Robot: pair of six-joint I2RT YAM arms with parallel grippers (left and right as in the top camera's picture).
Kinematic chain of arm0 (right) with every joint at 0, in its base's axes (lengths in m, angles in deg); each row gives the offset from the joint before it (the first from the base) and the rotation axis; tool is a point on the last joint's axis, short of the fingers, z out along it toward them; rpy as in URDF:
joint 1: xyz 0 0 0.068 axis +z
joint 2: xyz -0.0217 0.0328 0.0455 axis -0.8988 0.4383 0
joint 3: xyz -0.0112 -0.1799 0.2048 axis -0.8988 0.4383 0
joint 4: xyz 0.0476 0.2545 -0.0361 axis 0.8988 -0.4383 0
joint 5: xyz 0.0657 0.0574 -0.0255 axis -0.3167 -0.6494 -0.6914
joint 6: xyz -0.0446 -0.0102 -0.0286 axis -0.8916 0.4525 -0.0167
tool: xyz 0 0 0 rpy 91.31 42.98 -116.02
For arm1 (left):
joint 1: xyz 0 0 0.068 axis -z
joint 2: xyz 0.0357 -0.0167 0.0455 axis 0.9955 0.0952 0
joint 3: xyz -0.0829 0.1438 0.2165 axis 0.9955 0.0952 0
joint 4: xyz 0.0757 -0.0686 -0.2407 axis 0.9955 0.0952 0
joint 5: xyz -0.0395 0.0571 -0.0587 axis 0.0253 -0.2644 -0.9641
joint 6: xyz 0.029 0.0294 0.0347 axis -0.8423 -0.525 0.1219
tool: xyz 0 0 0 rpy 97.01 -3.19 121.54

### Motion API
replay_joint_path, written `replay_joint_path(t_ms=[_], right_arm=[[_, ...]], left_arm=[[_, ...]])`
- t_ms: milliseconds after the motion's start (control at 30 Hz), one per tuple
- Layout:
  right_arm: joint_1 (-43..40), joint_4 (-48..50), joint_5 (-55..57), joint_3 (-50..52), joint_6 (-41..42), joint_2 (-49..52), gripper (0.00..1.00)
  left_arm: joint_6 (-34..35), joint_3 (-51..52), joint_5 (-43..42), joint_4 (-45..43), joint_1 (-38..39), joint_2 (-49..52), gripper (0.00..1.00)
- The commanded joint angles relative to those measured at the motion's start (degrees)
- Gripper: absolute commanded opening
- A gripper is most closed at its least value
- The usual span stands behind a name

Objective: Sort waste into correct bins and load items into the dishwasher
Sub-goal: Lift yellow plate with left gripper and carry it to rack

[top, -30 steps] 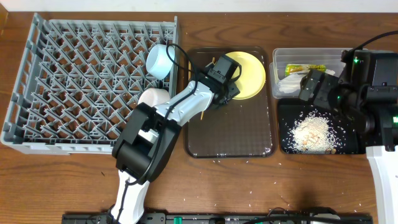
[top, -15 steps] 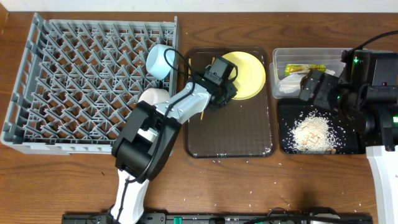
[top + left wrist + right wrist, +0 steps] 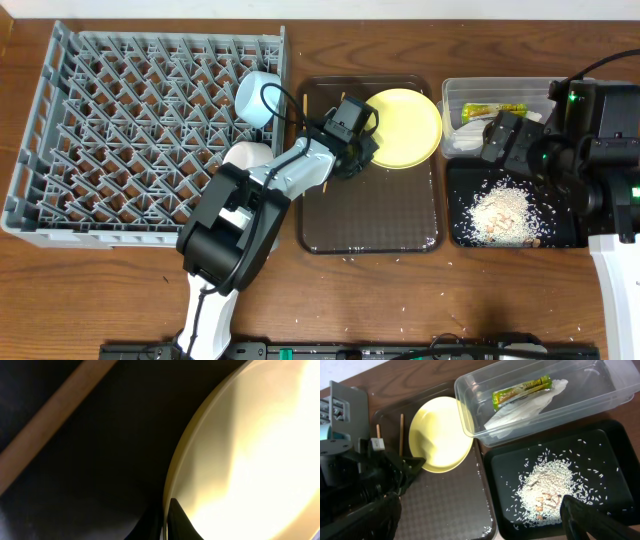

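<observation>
Yellow plate (image 3: 405, 125) tipped up just beside clear tub (image 3: 500, 82); yellow-green wrapper (image 3: 492, 110) and white napkin (image 3: 525, 407) dropped inside tub; rice (image 3: 500, 212) heaped in black tray (image 3: 465, 235); light blue bowl (image 3: 257, 97) parked in grey rack (image 3: 120, 130).

Round yellow plate (image 3: 405, 127) was plain, pale. Square grey plastic dish rack (image 3: 120, 120) showed lattice pattern. Rectangular serving tray (image 3: 370, 215) was dark brown. Whitish rice scraps (image 3: 500, 212) speckled glossy black tray (image 3: 462, 232). Snack wrapper (image 3: 492, 110) was yellow-green.
</observation>
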Motion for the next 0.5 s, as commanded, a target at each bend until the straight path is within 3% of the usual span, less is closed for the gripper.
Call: replay_joint_path(t_ms=[0,267,467], right_arm=[[-0.59,-0.02,0.35,0.00,0.50,-0.09,0.99],[-0.59,-0.02,0.35,0.00,0.50,-0.09,0.99],[-0.59,-0.02,0.35,0.00,0.50,-0.09,0.99]], left_arm=[[-2.16,2.47,-0.35,-0.35,-1.42,0.02,0.07],[-11.21,2.47,-2.89,-0.42,-3.48,-14.29,0.07],[-25.81,2.47,1.73,0.92,-7.15,-25.53,0.07]])
